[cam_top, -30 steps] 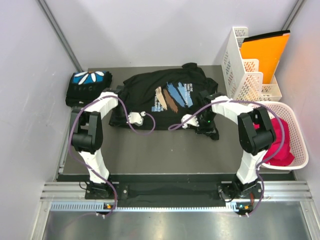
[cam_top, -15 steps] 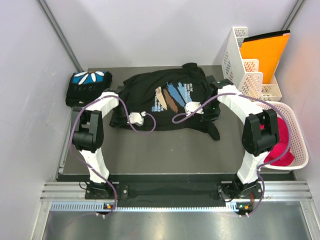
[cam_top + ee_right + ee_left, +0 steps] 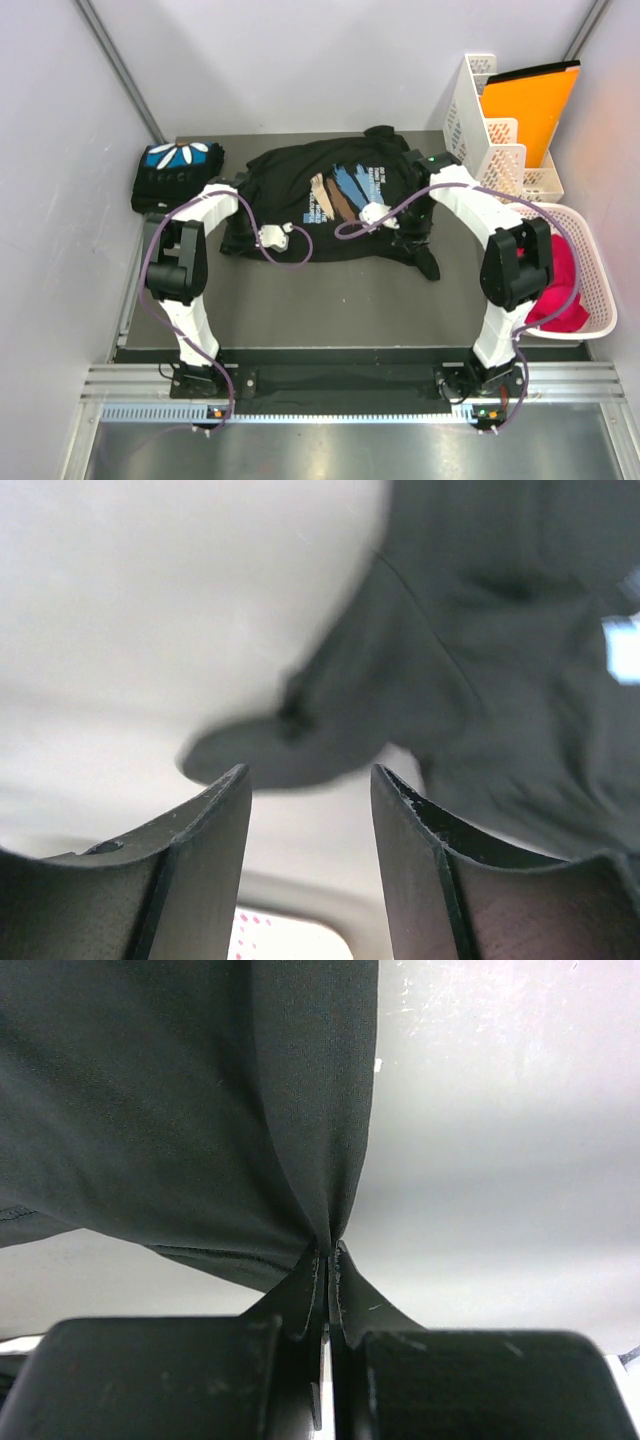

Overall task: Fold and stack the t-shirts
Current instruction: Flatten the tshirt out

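Right pincer [image 3: 375, 213] has risen above the sleeve [image 3: 426, 263], half-open and empty, left pincer [image 3: 327, 1255] clamping the t-shirt [image 3: 290, 175] spread on the desk [image 3: 330, 300]; a lopsided lift could bunch it

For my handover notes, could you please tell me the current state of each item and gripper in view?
brush-stroke t-shirt, spread out, unfolded, one edge pinched.
petal-print t-shirt, folded, lying to the left.
left gripper, shut on the brush-stroke t-shirt's edge.
right gripper, open, empty, over that shirt.
basket, holding pink cloth.
orange folder, upright in the white rack.
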{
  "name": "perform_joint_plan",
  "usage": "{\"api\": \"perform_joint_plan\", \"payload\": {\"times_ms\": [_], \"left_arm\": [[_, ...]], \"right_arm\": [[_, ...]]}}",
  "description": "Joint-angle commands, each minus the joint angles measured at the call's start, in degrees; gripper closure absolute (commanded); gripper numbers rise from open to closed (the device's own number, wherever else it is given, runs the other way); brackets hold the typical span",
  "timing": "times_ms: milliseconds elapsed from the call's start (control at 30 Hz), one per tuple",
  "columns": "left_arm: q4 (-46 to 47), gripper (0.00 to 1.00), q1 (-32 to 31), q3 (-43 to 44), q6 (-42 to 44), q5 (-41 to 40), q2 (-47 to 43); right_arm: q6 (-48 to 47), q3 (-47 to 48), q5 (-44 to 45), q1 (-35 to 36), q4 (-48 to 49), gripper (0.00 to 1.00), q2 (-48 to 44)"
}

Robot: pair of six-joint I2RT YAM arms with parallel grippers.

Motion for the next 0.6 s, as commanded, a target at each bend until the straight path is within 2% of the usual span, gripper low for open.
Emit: {"api": "perform_joint_plan", "payload": {"times_ms": [0, 233, 567], "left_arm": [[-0.57, 1.00, -0.42, 0.29, -0.45, 1.49, -0.58], [-0.48, 1.00, -0.68, 0.21, -0.98, 1.40, -0.84], [0.13, 1.00, -0.68, -0.06, -0.54, 1.40, -0.75]], "right_arm": [[1.34, -2.35, -6.91, 2.41, -3.11, 0.49, 1.80], [3.01, -5.25, -8.58, 2.68, -0.74, 0.50, 4.70], [6.00, -8.95, -4.55, 1.98, 6.82, 0.51, 5.58]]}}
